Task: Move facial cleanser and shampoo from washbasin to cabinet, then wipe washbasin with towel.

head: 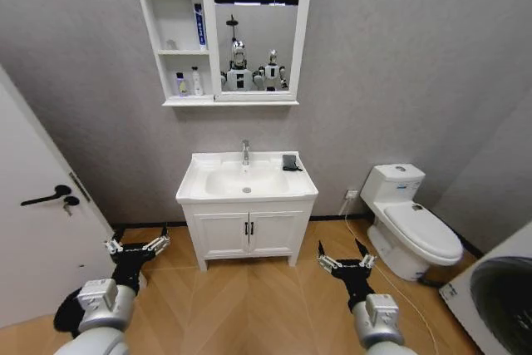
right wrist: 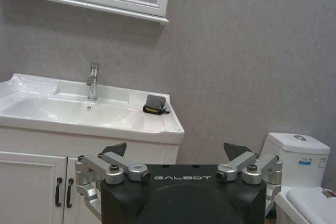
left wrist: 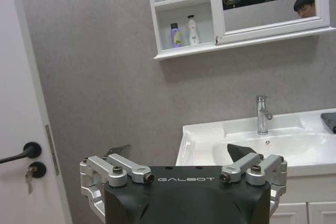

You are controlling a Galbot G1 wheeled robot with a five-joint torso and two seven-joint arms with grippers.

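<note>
The white washbasin [head: 218, 170] with its chrome tap [head: 245, 152] stands on a vanity straight ahead. On its back right corner lies the dark folded towel [head: 290, 162] [right wrist: 155, 104] [left wrist: 329, 121]. Above it, the cabinet [head: 174, 101] holds a small purple bottle [head: 180, 85] [left wrist: 176, 35] and a white bottle [head: 197, 81] [left wrist: 193, 30] on its lowest shelf. A blue tube [head: 199, 24] is on the middle shelf. Which of these are the facial cleanser and the shampoo I cannot tell. My left gripper [head: 137, 247] [left wrist: 181, 153] and right gripper [head: 343, 257] [right wrist: 176, 150] hang open and empty, low before the vanity.
A white door [head: 33, 230] with a black handle [head: 50, 196] stands close on the left. A toilet [head: 411, 226] sits right of the vanity [head: 248, 232], and a washing machine [head: 499, 297] is at the near right. Wooden floor [head: 249, 305] lies between me and the vanity.
</note>
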